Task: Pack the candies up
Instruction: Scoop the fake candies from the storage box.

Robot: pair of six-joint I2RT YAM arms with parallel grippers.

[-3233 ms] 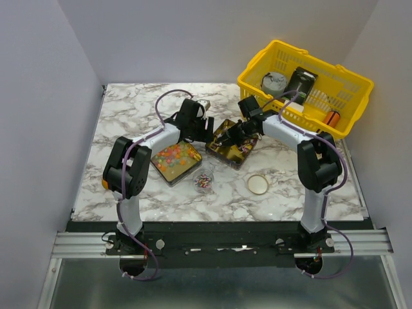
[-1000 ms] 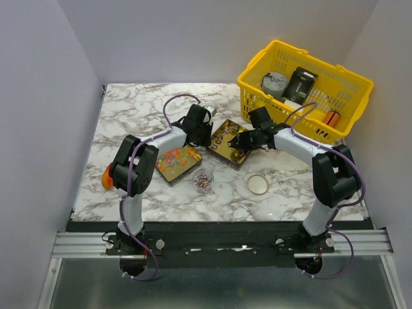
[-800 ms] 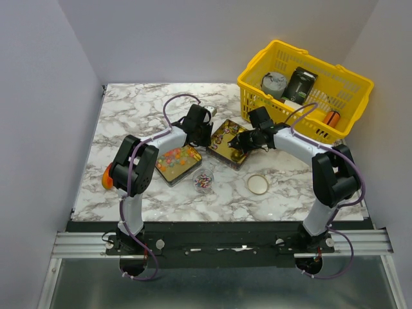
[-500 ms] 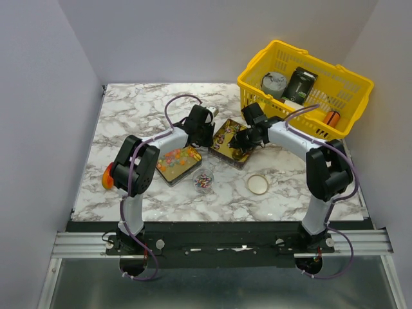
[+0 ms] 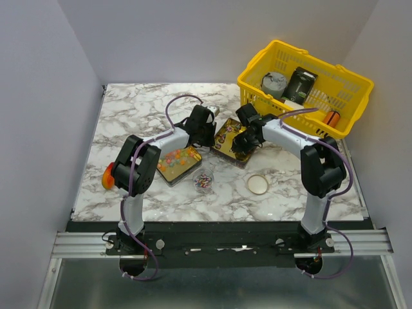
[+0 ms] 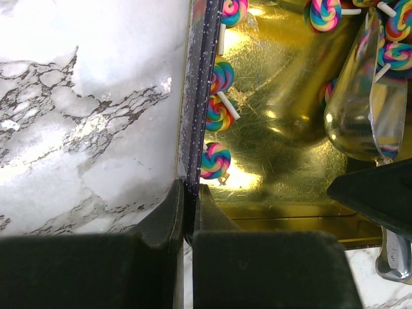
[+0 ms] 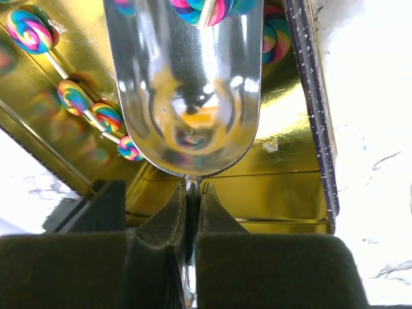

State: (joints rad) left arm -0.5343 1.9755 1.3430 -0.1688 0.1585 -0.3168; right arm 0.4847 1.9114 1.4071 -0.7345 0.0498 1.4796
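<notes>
Top external view with both wrist views: some candies (image 5: pixel 172 158) lie in an open square tin (image 5: pixel 162 170) by the left arm, with a few more in a small glass bowl (image 5: pixel 204 179) just beside it. The left gripper (image 6: pixel 188 209) is clenched on the wall of a gold-lined tin (image 6: pixel 283 129), and the right gripper (image 7: pixel 191 193) grasps the handle of a metal scoop (image 7: pixel 187 84) over that tin. The gold tin holds candies too (loose lollipops), and packing appears under way.
</notes>
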